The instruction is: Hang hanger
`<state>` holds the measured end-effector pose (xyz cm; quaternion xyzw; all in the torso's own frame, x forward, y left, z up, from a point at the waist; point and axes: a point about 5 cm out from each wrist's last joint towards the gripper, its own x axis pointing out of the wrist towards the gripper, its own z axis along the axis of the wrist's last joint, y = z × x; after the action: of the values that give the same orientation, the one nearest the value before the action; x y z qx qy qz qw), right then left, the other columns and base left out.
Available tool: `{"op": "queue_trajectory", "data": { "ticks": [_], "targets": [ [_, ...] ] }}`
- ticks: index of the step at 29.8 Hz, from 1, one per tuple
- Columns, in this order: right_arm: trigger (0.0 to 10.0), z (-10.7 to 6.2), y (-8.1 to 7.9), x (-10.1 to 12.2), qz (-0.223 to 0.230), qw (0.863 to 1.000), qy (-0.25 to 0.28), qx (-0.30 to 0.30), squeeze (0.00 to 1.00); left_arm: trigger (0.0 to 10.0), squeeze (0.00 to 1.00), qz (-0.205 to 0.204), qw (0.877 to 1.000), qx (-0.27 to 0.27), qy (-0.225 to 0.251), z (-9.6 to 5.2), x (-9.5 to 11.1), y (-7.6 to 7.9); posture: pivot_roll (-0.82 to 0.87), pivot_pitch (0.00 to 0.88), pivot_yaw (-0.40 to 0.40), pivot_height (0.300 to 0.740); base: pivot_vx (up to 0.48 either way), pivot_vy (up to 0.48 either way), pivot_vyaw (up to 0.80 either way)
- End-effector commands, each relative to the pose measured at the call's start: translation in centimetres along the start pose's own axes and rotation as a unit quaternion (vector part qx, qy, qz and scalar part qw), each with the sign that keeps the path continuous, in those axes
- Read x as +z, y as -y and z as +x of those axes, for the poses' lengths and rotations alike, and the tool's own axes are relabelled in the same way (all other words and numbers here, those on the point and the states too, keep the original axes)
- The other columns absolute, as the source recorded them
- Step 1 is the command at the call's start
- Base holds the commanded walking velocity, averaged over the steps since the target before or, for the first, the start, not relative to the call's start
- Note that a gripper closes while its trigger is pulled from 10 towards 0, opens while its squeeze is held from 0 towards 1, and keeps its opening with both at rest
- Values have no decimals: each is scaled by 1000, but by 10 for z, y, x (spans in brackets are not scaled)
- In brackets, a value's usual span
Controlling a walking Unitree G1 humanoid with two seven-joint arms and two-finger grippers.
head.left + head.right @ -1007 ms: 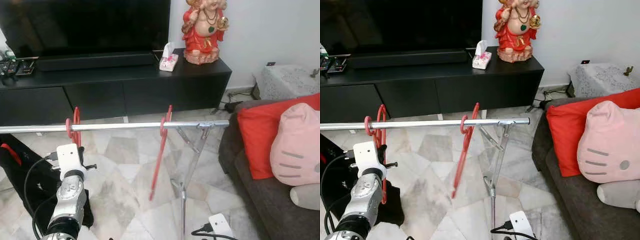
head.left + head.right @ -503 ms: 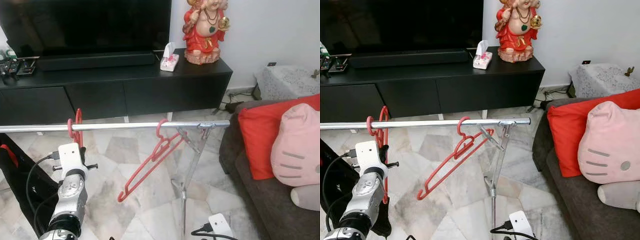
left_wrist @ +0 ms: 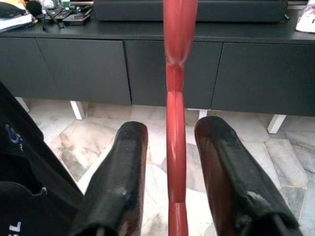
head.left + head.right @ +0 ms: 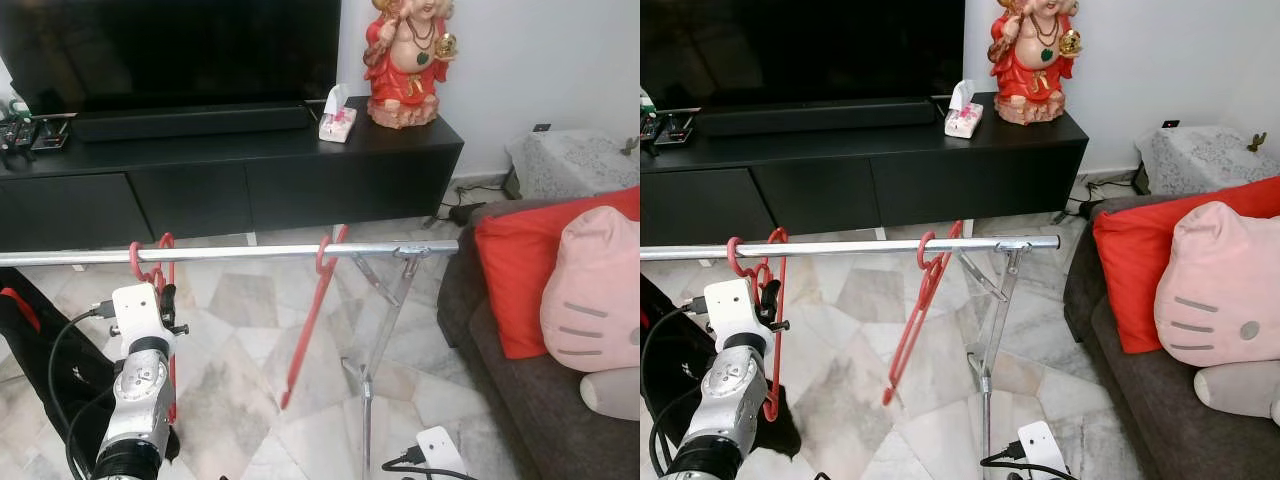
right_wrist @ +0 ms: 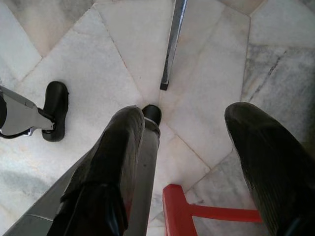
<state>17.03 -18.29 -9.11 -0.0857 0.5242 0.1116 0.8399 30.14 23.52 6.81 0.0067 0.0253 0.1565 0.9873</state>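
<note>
Left gripper (image 3: 170,162) fingers parted, straddling red hanger (image 4: 165,300) hanging vertically near rail's (image 4: 240,252) left end; right gripper (image 5: 197,162) gaping, pointing floorward, farther off.

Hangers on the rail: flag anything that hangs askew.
The red hanger near the rail's stand end hangs slanted, its lower end kicked out toward the robot's left. The left hanger, between the open left gripper's fingers, hangs straight.
</note>
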Motion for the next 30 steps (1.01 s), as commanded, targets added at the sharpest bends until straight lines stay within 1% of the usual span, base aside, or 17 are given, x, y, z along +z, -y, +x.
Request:
{"op": "queue_trajectory", "data": {
  "ticks": [1,3,10,11,13,14,15,18,20,21,22,23,24,26,27,28,30],
  "targets": [
    [10000,0,1,0,-2,1000,-2,1,0,10000,1000,3,1000,-5,6,-4,2,1,-79,0,-32,740,0,0,0],
    [10000,0,1,-1,-1,1000,-3,1,0,10000,1000,13,999,-11,27,-13,10,0,-77,0,-31,740,0,0,0],
    [10000,0,1,-1,-2,1000,-4,2,0,10000,1000,23,998,-13,60,-31,19,-3,-73,0,-30,740,0,0,0],
    [10000,0,1,-1,-2,1000,-4,2,0,10000,1000,30,997,-19,71,-43,22,-3,-73,0,-29,740,0,0,0],
    [10000,0,1,-1,-2,1000,-4,2,0,10000,1000,33,996,-21,75,-47,23,-4,-73,0,-28,740,0,0,0],
    [10000,0,1,-1,-1,1000,-4,1,0,10000,1000,46,995,-25,85,-62,27,-5,-73,0,-28,740,0,0,0],
    [10000,0,1,-1,-1,1000,-4,1,0,10000,1000,46,995,-25,85,-62,27,-5,-73,0,-28,740,0,0,0],
    [10000,0,1,-1,0,1000,-3,1,0,10000,1000,56,994,-11,94,-77,30,-9,-73,0,-28,740,0,0,0],
    [10000,0,1,-1,0,1000,-3,1,0,10000,1000,65,993,36,91,-90,27,-21,-69,0,-24,740,0,0,0],
    [10000,0,1,-1,0,1000,-3,1,0,10000,1000,69,990,97,79,-100,19,-37,-67,0,-24,740,0,0,0],
    [10000,0,1,-1,0,1000,-3,1,0,10000,1000,70,988,117,74,-103,17,-42,-67,0,-24,740,0,0,0],
    [10000,0,1,-1,0,1000,-3,1,0,10000,1000,70,988,117,74,-103,17,-42,-67,0,-24,740,0,0,0],
    [10000,0,1,-1,0,1000,-3,1,0,10000,1000,85,982,159,51,-109,7,-55,-64,0,-23,740,0,0,0],
    [10000,0,0,-1,0,1000,-3,1,0,10000,1000,90,977,192,23,-115,-4,-66,-64,0,-23,740,0,0,0],
    [10000,0,0,-1,0,1000,-3,1,0,10000,255,97,972,214,-3,-120,-13,-73,-64,0,-22,740,0,0,0],
    [10000,0,0,-1,0,1000,-3,1,0,10000,0,101,970,219,-22,-122,-20,-77,-66,0,-20,740,0,0,0],
    [10000,0,0,0,0,1000,-2,1,0,10000,0,107,968,225,-43,-125,-27,-80,-66,0,-20,740,0,0,0]
  ]
}}
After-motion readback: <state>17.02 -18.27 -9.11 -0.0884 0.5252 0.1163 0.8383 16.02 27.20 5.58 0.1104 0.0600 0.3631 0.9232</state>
